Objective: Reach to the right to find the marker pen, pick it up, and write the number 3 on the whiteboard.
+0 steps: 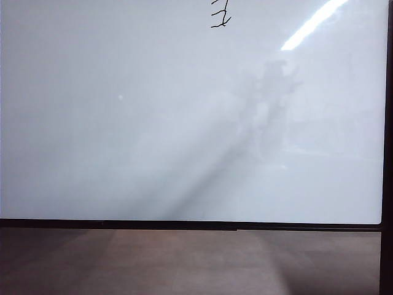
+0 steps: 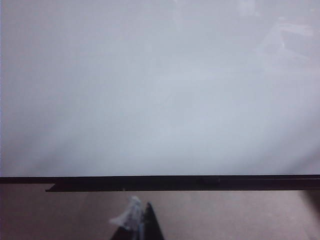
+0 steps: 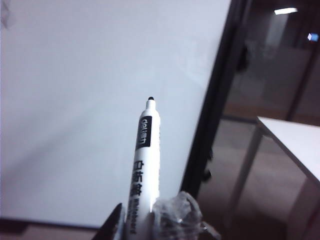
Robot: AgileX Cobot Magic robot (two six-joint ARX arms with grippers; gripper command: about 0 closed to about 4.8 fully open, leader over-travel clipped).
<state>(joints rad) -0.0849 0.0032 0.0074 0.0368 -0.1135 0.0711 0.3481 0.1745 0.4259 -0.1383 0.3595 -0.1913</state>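
The whiteboard (image 1: 153, 123) fills the exterior view, glossy white with a thin black frame. A small black squiggle, the number 3 (image 1: 220, 15), sits at the board's upper edge and is partly cut off. In the right wrist view my right gripper (image 3: 145, 222) is shut on the marker pen (image 3: 146, 160), a white barrel with black print. Its dark tip points at the whiteboard (image 3: 100, 100) near the right frame, off the surface. My left gripper (image 2: 139, 216) is shut and empty, low before the whiteboard (image 2: 150, 90). Neither gripper shows in the exterior view.
The board's black frame (image 1: 184, 225) runs along its lower edge above a brown-grey surface (image 1: 184, 264). A bright light streak (image 1: 313, 24) and a faint arm reflection (image 1: 273, 92) lie on the board. Past the board's right frame (image 3: 215, 100) stands a white table (image 3: 295, 140).
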